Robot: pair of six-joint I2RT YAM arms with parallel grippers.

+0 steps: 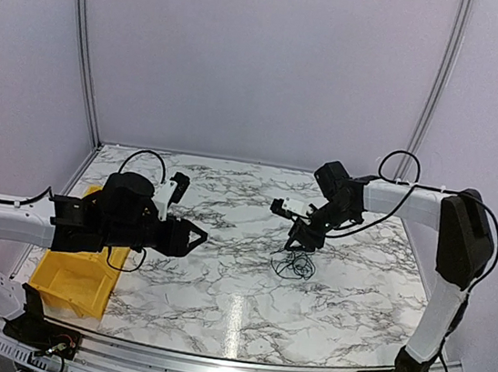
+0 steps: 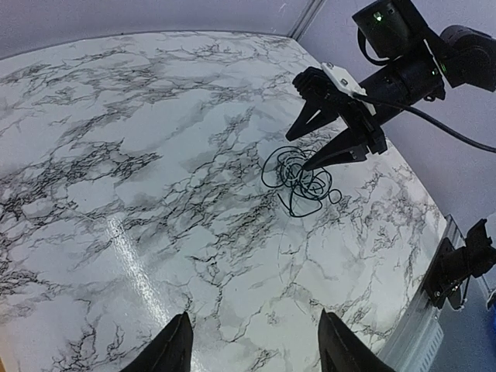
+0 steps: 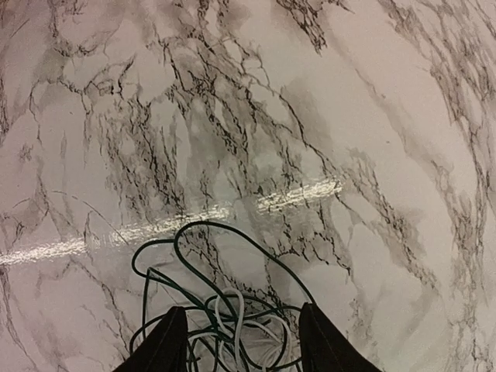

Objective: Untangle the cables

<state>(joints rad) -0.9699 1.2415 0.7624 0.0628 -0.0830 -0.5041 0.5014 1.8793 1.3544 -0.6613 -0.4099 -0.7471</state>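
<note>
A white counter (image 1: 215, 301) veined in grey like marble fills the booth, with pale lilac walls (image 1: 266, 60) behind it. Your right gripper (image 1: 299, 245) points down at the counter right of centre, its fingers (image 3: 167, 345) partly open and holding nothing. The cables (image 1: 294, 265) lie on the counter directly beneath it. In the right wrist view the knotted middle of the tangle sits in the gap between the two fingers. Thin dark loops fan out ahead of the tips, and a paler strand is wound into the knot. In the left wrist view the lower fingertip sits at the upper edge of the loops; you cannot tell whether it touches them. The bundle lies flat on the counter. Your left gripper (image 1: 198, 237) hovers over the counter left of centre, aimed toward the tangle. Its fingers are parted too, with nothing between them, and it is well apart from the cables. Partly under that arm, at the counter's left edge, sits a yellow bin (image 1: 72, 277).
</note>
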